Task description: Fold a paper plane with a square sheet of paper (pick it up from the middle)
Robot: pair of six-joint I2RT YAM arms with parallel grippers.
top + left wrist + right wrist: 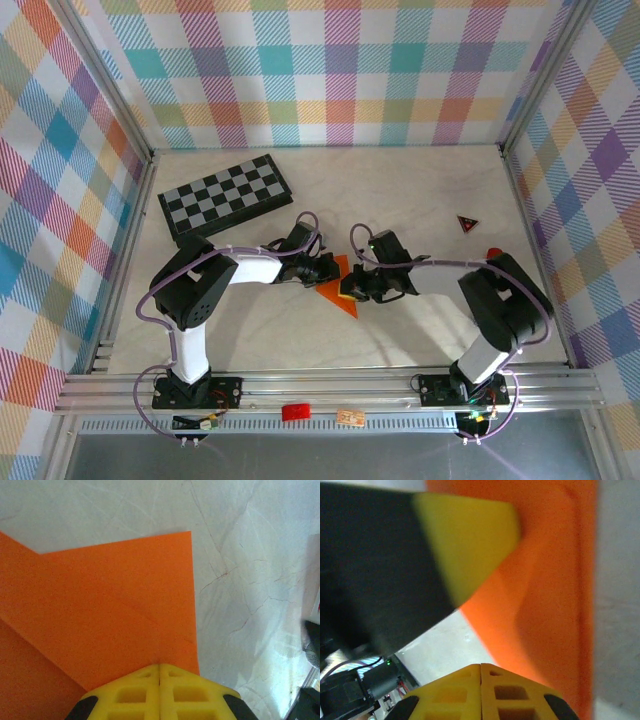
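Left pincer (159, 666) and right pincer (480, 666) shut, the left one's tips on the paper (115, 605). Thin, limp, probably slippery on the counter (250, 555); a middle pinch looks safest.

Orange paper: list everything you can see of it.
The orange paper is thin, matte, bright, and partly folded: overlapping layers with straight edges and a faint diagonal crease. It lies on the white marbled table, a pointed triangle from above. The left end effector and the right end effector are both shut; the left one rests on it, seemingly pressing it, while the right one is moving.
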